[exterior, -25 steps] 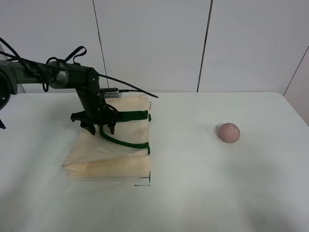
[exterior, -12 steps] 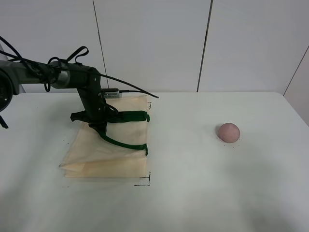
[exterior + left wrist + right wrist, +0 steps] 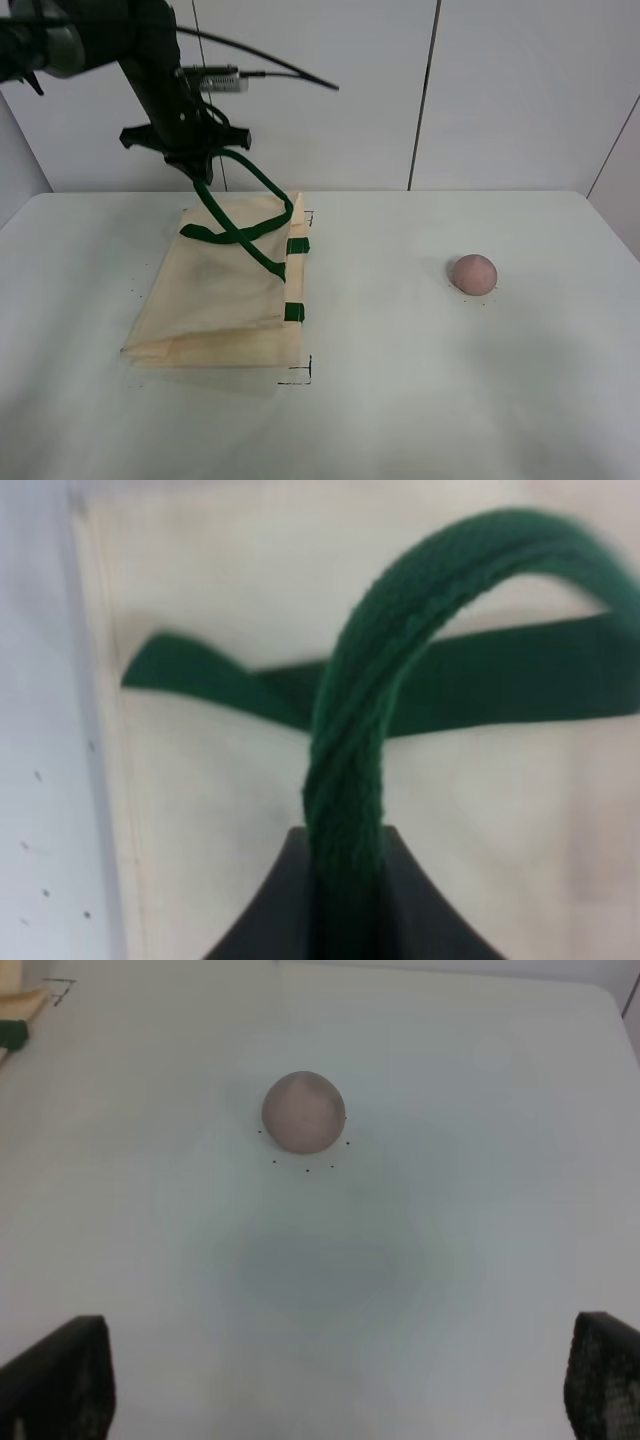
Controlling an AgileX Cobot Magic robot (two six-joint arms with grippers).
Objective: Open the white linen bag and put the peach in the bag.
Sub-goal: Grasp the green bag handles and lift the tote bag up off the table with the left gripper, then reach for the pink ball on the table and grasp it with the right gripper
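The white linen bag lies on the left of the table, its top edge with green tabs facing right. My left gripper is high above the bag's far edge, shut on one green strap handle and pulling it up taut. In the left wrist view the strap runs into the closed jaws of that gripper, with the bag below. The peach sits alone on the right. The right wrist view shows the peach ahead of my open, empty right gripper.
Black corner marks are drawn on the table by the bag's near right corner. The white wall panels stand close behind the table. A corner of the bag shows in the right wrist view.
My left gripper closed on the green handle and rose well above the bag, lifting the strap. The peach has not moved.
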